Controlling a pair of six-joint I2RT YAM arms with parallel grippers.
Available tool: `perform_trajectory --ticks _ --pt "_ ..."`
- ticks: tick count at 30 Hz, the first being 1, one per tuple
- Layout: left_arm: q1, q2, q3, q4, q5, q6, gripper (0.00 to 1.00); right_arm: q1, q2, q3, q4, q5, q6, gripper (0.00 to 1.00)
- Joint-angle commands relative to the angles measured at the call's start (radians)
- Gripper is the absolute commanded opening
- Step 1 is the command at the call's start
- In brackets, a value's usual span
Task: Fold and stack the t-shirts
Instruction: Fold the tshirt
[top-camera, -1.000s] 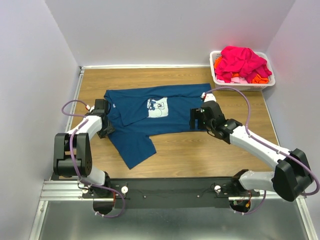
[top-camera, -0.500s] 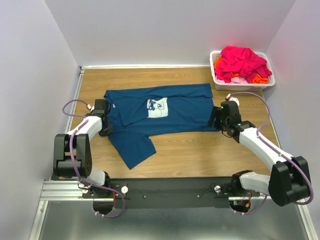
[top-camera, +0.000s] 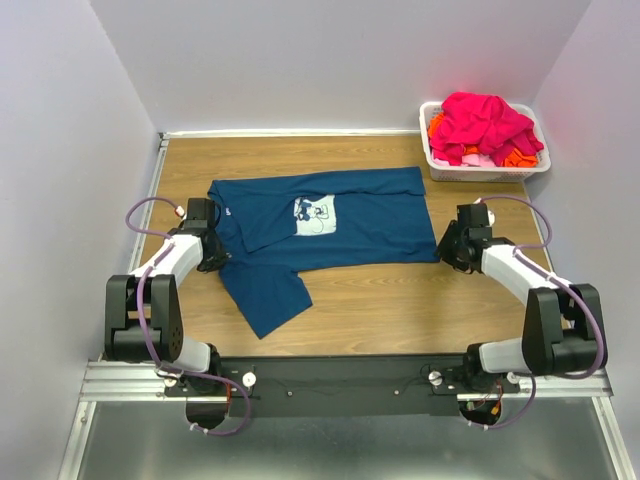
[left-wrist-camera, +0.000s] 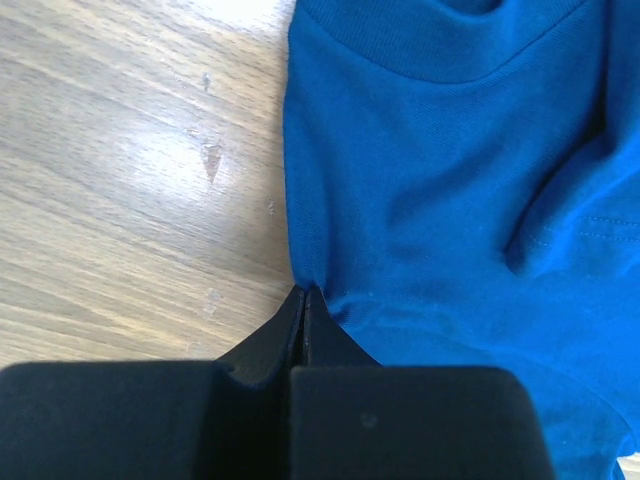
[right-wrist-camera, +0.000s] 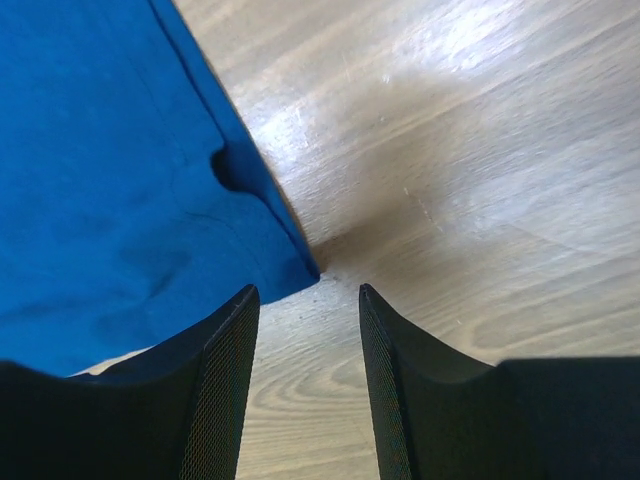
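Observation:
A dark teal-blue t-shirt (top-camera: 330, 225) with a pale square chest print lies spread on the wooden table, one part folded toward the front left. My left gripper (top-camera: 212, 258) is shut on the shirt's left edge (left-wrist-camera: 310, 285), pinching a fold of cloth by the collar. My right gripper (top-camera: 447, 250) is open and empty, low over the table just off the shirt's near right corner (right-wrist-camera: 300, 268), which lies between and ahead of the fingers. Magenta-pink and orange t-shirts (top-camera: 483, 125) are piled in a basket.
A white plastic basket (top-camera: 437, 168) stands at the back right corner against the walls. Bare wood (top-camera: 400, 300) lies in front of the shirt. A metal rail (top-camera: 330, 375) with the arm bases runs along the near edge.
My right gripper has moved right and down to the shirt's near right corner, off the cloth. The left gripper has stayed put.

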Motion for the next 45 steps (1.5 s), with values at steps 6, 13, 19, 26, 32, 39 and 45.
perform_trajectory --ticks 6,13,19,26,32,39,45 --pt "-0.002 -0.014 -0.026 0.035 0.060 0.028 0.00 -0.008 0.101 0.024 0.029 -0.069 0.040 0.52" --pt "0.007 -0.030 -0.031 0.038 0.083 0.035 0.00 -0.009 0.126 0.029 0.030 -0.082 0.042 0.51" --pt "0.014 -0.040 -0.031 0.035 0.092 0.037 0.00 -0.009 0.121 0.018 0.026 -0.088 0.054 0.43" --pt "0.022 -0.055 -0.031 0.021 0.094 0.037 0.00 -0.011 0.112 0.012 -0.002 -0.063 0.036 0.33" --pt "0.037 -0.060 0.002 -0.022 0.098 0.055 0.00 -0.028 0.109 0.030 -0.040 -0.033 0.017 0.01" --pt "0.077 -0.080 0.060 -0.114 0.080 0.104 0.00 -0.055 0.060 0.065 -0.128 0.009 -0.041 0.01" --pt "0.103 -0.103 0.051 -0.159 0.072 0.134 0.00 -0.060 0.023 0.079 -0.215 0.004 -0.055 0.01"
